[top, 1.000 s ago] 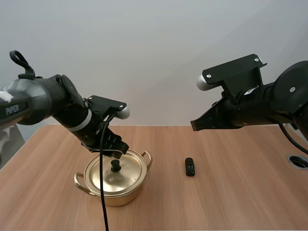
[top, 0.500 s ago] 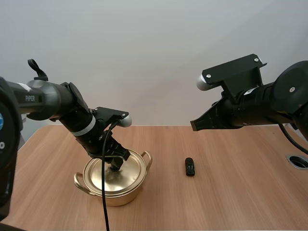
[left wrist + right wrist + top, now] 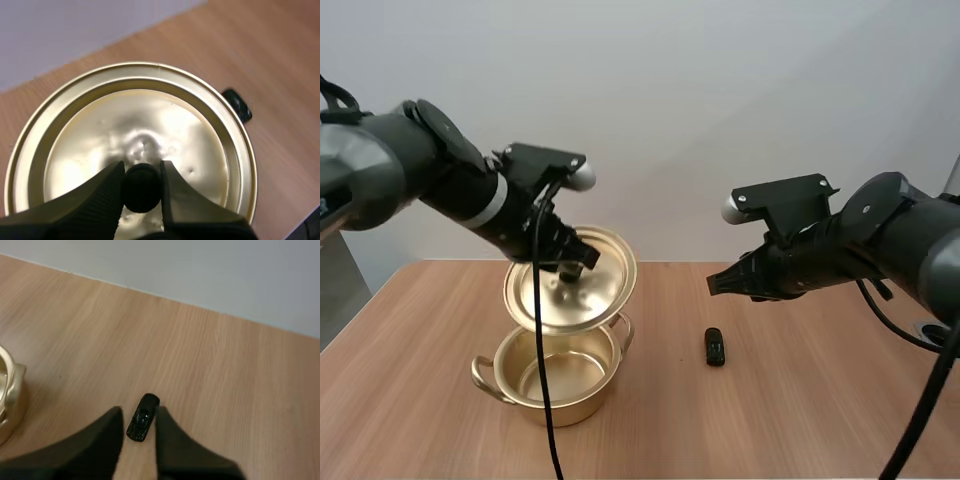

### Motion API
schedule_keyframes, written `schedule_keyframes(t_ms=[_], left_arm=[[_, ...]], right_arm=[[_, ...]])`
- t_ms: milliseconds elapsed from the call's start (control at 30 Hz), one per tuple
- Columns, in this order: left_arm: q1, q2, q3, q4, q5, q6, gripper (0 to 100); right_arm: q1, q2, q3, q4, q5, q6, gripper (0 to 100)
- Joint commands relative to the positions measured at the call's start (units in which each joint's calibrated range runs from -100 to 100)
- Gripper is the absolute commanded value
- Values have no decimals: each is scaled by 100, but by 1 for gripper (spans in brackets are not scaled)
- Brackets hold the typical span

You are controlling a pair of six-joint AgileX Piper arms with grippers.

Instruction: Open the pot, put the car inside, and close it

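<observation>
The gold pot (image 3: 560,378) stands uncovered on the wooden table, its inside bare. Its gold lid (image 3: 582,290) hangs tilted just above it, and my left gripper (image 3: 570,268) is shut on the lid's black knob. In the left wrist view the fingers (image 3: 107,192) pinch that knob (image 3: 141,189) over the lid (image 3: 135,120). A small black toy car (image 3: 716,346) lies on the table right of the pot. My right gripper (image 3: 713,286) hovers above and slightly behind the car. In the right wrist view its open gripper (image 3: 138,410) frames the car (image 3: 142,419) below.
The table (image 3: 800,420) has free wood in front of and to the right of the car. A round grommet hole (image 3: 940,335) sits at the table's right edge. One pot handle (image 3: 11,392) shows in the right wrist view, well apart from the car.
My left gripper closed on the knob and raised the lid off the pot, tilting it. My right arm came down and leftward toward the car.
</observation>
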Motion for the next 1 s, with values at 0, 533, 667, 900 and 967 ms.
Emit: schedule_keyframes(t_ms=[0,533,667,900,967], left_arm=[[6,-852,-422,-272,-96,-140,0],[6,-2372,-1452,-253,-322,-647,0],[6,-2372,-1452,-253,-322,-647,0],[6,-2372,-1452,-253,-274,-647,0],[6,-2372,-1452,-253,-262,-647,0]], right_arm=[[1,1514,4,65,-104,-1,88],[172,3681,-331,817,-392,-713,76],[408,3815,-331,695,-728,-722,76],[531,3858,-331,265,-1757,-434,76],[533,3866,-331,265,-1952,-434,76]])
